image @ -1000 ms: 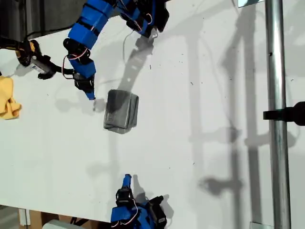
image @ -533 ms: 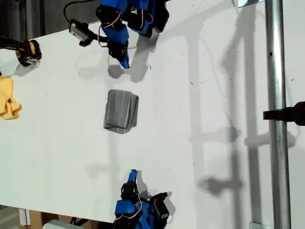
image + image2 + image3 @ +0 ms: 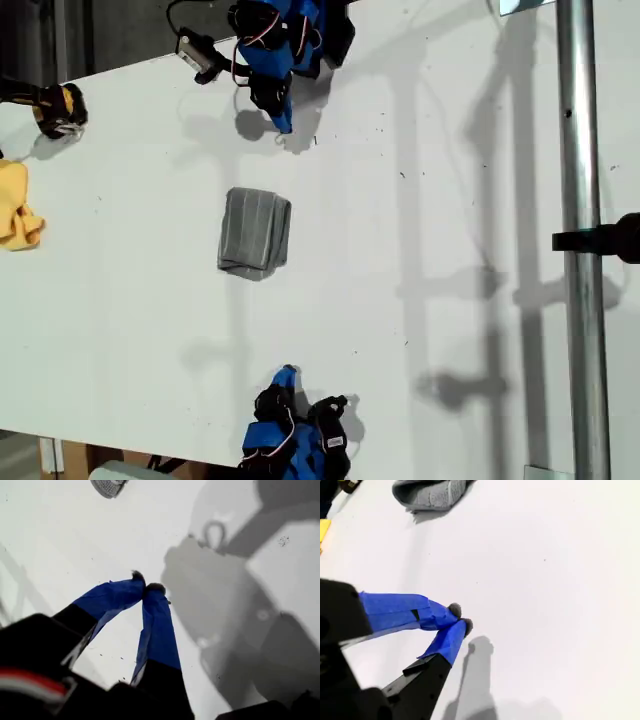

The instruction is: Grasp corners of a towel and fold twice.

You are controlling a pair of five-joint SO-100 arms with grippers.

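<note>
**Folded towel lies free, both grippers closed and empty**

We see one towel [image 3: 255, 233], soft grey cloth with thin pale stripes, folded into a compact, thick rectangle with rounded, slightly rumpled edges. It lies flat on the smooth white bench [image 3: 450, 200], towards the middle and nearer the exterior view's left edge. One crumpled yellow cloth [image 3: 15, 205] sits at that left edge, well apart from it.

There are two arms, blue with black joints. Our first gripper [image 3: 283, 124] hangs near the bench's far edge, tips pointed down at the surface. Our second gripper [image 3: 288, 373] is drawn back at the near edge. Each pair of blue-taped jaws is pressed tip to tip on nothing. The towel lies between them, touching neither.
</note>
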